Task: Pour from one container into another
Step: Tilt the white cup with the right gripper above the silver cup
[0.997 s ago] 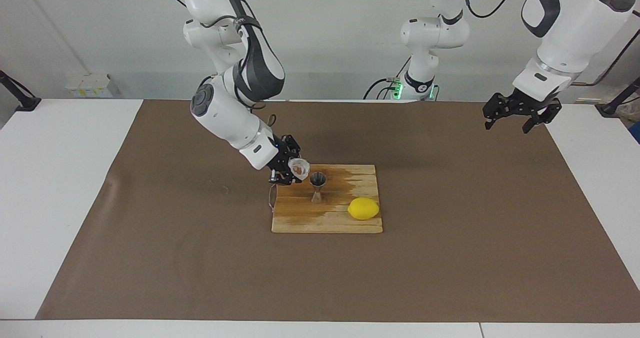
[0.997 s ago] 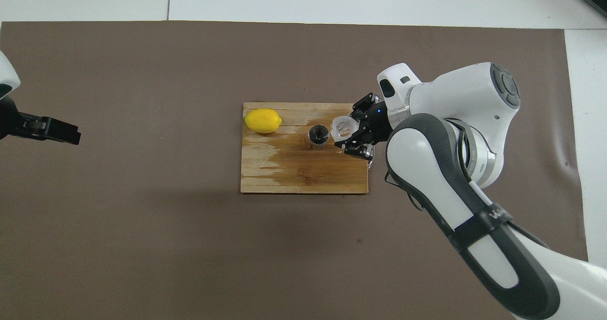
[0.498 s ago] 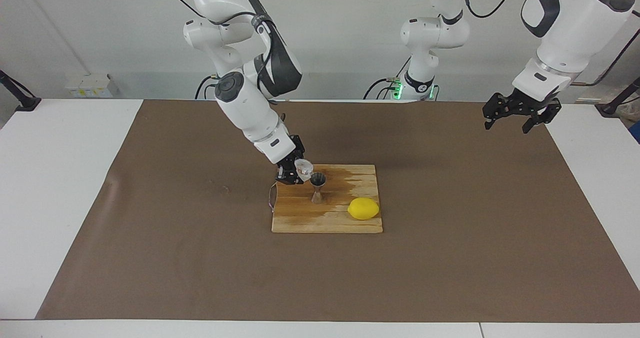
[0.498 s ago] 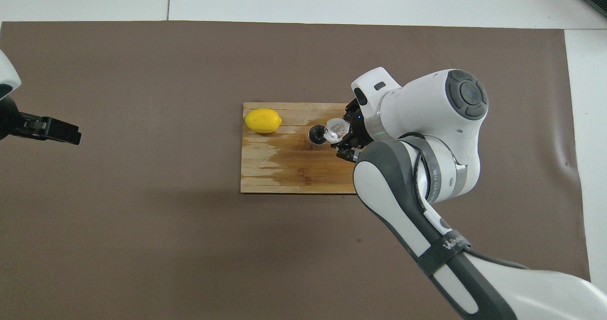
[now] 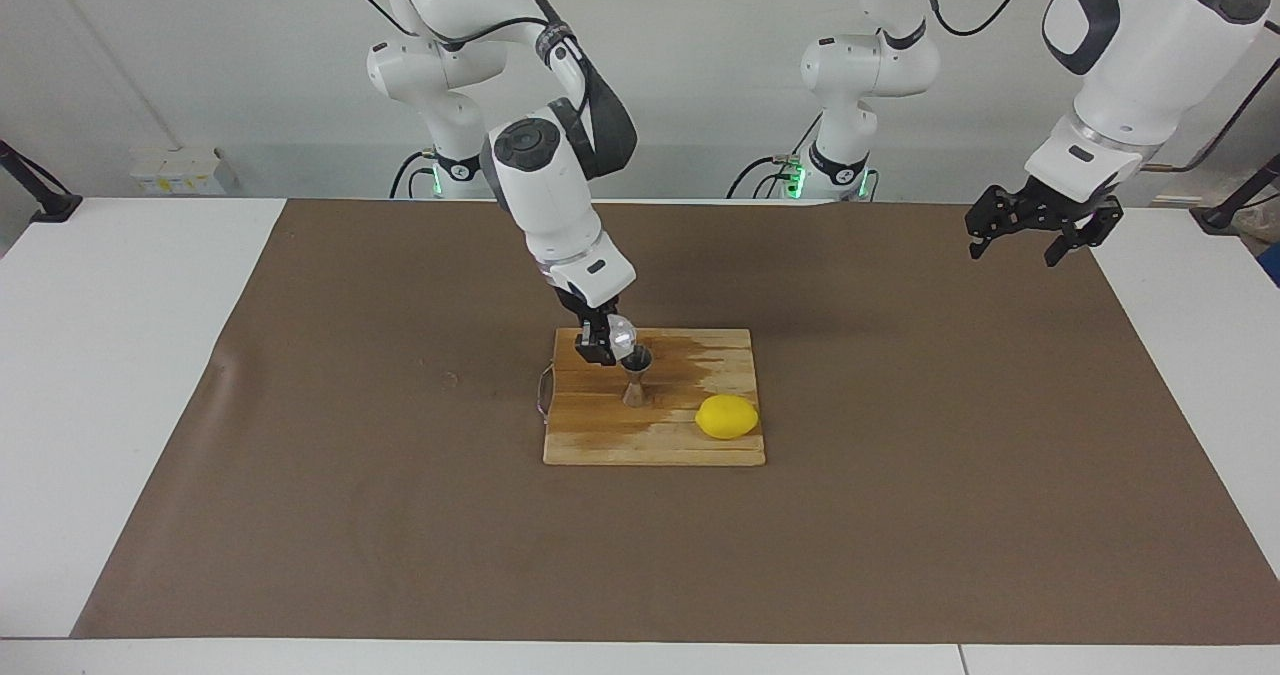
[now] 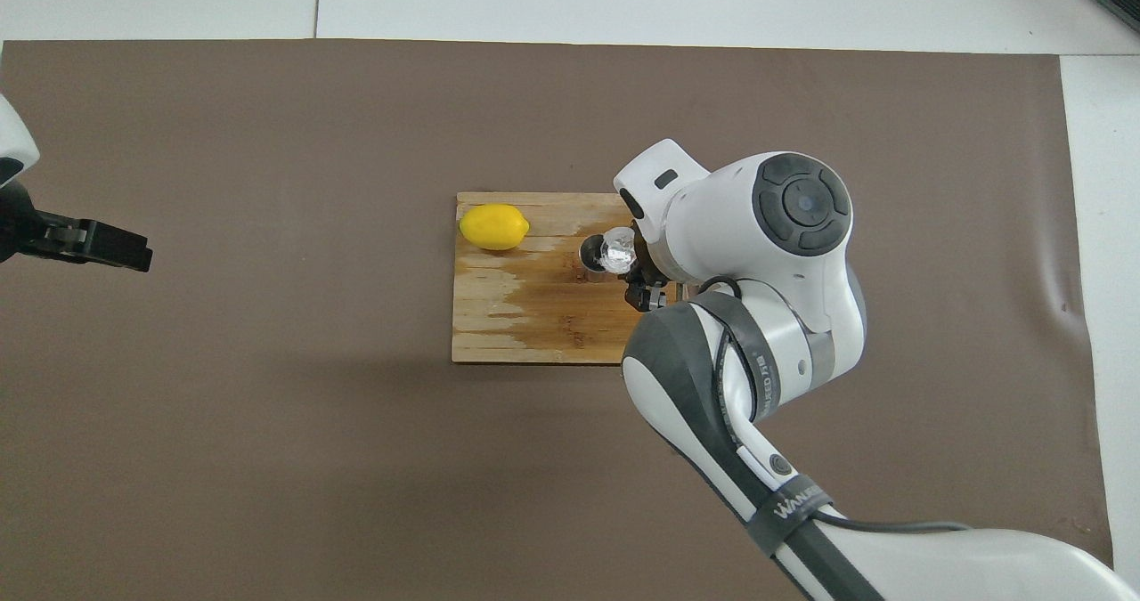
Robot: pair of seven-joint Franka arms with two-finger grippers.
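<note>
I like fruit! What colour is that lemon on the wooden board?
Bright yellow; the lemon shows best in the overhead view.

the right arm reaches down over the middle of the table, its wrist bent steeply, and the right gripper (image 5: pixel 603 341) (image 6: pixel 638 273) hangs low with its fingers clamped. the left arm waits raised at its own end of the table, the left gripper (image 5: pixel 1032 223) (image 6: pixel 89 243) up with fingers spread.

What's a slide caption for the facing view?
Right tool tips the plastic cup over the steel jigger on the wooden board; left tool waits open.
</note>
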